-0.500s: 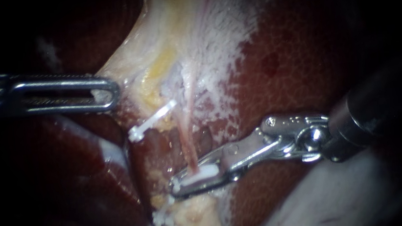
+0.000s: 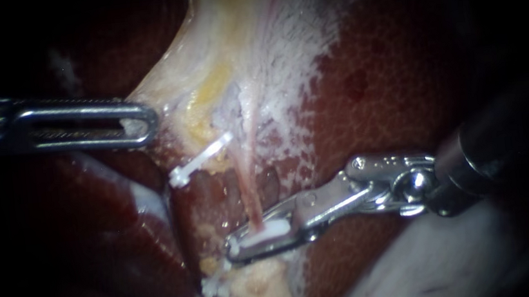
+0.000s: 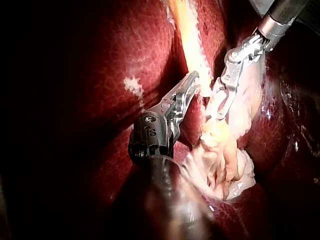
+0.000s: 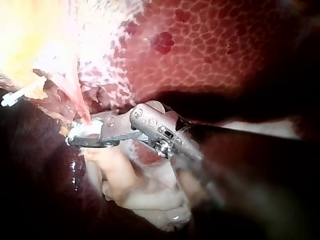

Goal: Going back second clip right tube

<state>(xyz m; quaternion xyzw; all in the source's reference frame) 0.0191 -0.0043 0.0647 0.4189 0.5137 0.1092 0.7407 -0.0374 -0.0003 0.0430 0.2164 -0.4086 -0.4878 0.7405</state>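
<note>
- Well, the right instrument [image 2: 251, 242] reaches in across the liver [image 2: 399, 71], its jaws clenched on a white clip [image 2: 267, 232], one jaw on either side of it.
- That clip sits across the thin pink tube [image 2: 249, 189], low down, just above a lump of fatty tissue [image 2: 252, 292]. The right wrist view shows the tube running straight into the jaws.
- The left instrument [image 2: 139, 123] has its jaws closed on pale tissue [image 2: 167, 80], seemingly drawing it sideways so the tube stands taut and exposed.
- Another white clip, the upper clip [image 2: 199, 159], lies higher, just beside the tube; whether it grips this tube I cannot tell.
- To my eye, the right jaws must let go before backing straight out, or the tube gets dragged.
</note>
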